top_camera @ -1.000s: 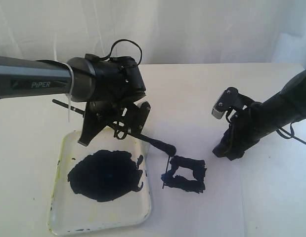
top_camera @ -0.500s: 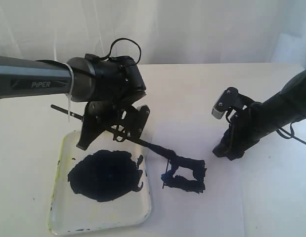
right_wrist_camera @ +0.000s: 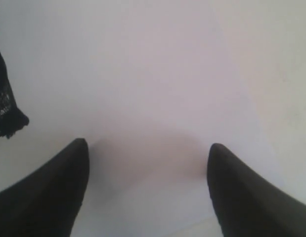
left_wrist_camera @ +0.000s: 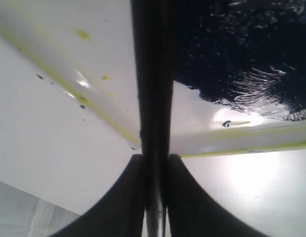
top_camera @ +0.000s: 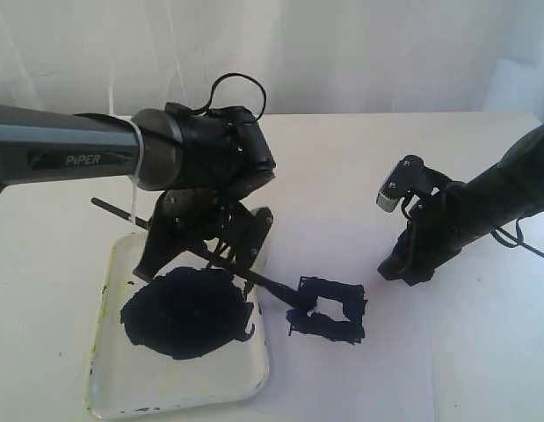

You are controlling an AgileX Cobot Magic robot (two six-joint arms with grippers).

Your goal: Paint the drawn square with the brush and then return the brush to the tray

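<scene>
In the exterior view the left gripper [top_camera: 214, 251] is in the left half of the frame, over the upper edge of the tray [top_camera: 210, 376]. Its fingers are clenched on the brush [top_camera: 276, 286]. The left wrist view confirms this: the two black fingers [left_wrist_camera: 185, 202] press on the thin black shaft of the brush [left_wrist_camera: 153, 74] from both sides, with no gap.

The brush is tilted. Its free end points to the upper left of the frame, and its tip goes down to the right and meets the left side of the drawn square [top_camera: 330, 308]. I cannot tell how hard the tip presses on the paper.

The drawn square is just right of the tray, a little below the middle of the frame. Dark blue-black paint covers its outline in thick, uneven strokes, and the inside is white.

The tray lies at the lower left, and the large paint puddle [top_camera: 184, 312] fills its middle part. In the left wrist view the yellowish rim of the tray [left_wrist_camera: 68, 84] and the wet paint puddle [left_wrist_camera: 251, 49] are visible behind the brush.

The right gripper [top_camera: 399, 268] is at the right, near the white table surface [top_camera: 359, 167] and apart from the square. In the right wrist view the right gripper [right_wrist_camera: 148, 148] has its fingers released and wide apart, with only white surface between them.
</scene>
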